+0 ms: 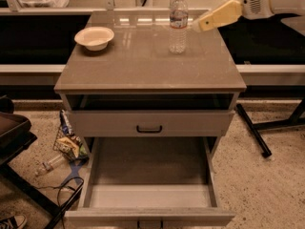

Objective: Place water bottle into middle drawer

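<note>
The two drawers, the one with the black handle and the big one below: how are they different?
The upper grey drawer with the black handle is pushed in; the wide grey-beige middle drawer is pulled far out. The upper drawer hides its inside; the middle drawer shows its flat bottom. Both are pale wood. The yellow pincer hangs beside the clear plastic water bottle.

1 camera, seemingly high in front, near, facing down at cabinet, jaws upper right
</note>
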Robot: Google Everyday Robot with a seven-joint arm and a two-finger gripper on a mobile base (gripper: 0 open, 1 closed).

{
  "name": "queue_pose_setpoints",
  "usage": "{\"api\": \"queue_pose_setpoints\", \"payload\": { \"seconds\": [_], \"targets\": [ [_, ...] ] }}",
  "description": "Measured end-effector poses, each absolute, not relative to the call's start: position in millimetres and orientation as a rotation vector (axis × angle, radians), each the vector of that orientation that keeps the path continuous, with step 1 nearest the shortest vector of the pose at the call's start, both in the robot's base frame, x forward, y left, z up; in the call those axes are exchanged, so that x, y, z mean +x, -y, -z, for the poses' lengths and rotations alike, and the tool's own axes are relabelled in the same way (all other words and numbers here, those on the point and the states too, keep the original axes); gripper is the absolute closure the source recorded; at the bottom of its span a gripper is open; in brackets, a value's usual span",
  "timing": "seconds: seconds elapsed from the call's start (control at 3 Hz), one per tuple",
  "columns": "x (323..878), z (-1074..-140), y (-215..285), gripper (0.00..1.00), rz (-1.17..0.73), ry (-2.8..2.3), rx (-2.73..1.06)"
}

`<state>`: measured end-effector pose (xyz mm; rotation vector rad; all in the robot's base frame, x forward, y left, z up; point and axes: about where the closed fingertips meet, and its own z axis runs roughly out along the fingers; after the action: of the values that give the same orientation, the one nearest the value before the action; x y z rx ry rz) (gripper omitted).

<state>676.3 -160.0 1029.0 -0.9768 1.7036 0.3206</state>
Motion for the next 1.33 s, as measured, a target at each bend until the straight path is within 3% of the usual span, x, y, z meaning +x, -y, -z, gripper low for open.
{"api": "queue_pose_setpoints", "payload": {
  "seconds": [0.67,1.33],
  "targets": [
    [762,-985,122,0.00,-0.520,-1.631,-0.818],
    [807,-948,108,0.00,-0.594,-1.595,-0.748]
  ]
}}
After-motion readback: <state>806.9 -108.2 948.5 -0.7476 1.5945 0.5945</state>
